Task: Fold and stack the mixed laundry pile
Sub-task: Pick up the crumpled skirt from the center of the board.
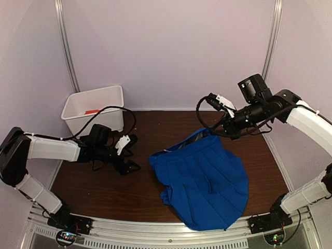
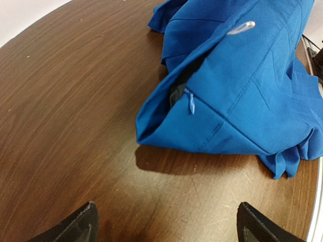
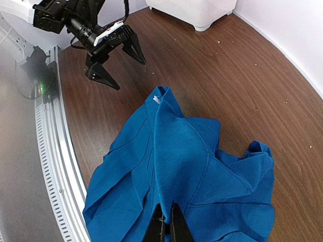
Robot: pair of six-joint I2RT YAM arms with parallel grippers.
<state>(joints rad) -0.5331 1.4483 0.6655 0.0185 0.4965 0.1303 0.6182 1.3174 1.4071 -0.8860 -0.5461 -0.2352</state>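
Note:
The royal-blue garment (image 1: pixel 205 179) lies spread and rumpled on the brown table, right of centre. Its far edge is lifted off the table. My right gripper (image 3: pixel 166 227) is shut on a ridge of that blue cloth (image 3: pixel 181 151), and in the top view it hangs over the garment's far edge (image 1: pixel 210 132). My left gripper (image 1: pixel 129 154) hovers low over bare table just left of the garment, open and holding nothing. Its wrist view shows both fingertips (image 2: pixel 83 222) wide apart, short of the garment's near corner (image 2: pixel 227 101). A strip of orange-red (image 1: pixel 92 111) shows inside the bin.
A white plastic bin (image 1: pixel 93 96) stands at the back left against the wall, also seen in the right wrist view (image 3: pixel 202 10). A metal rail (image 1: pixel 155 233) runs along the table's near edge. Pale walls close in the back and sides.

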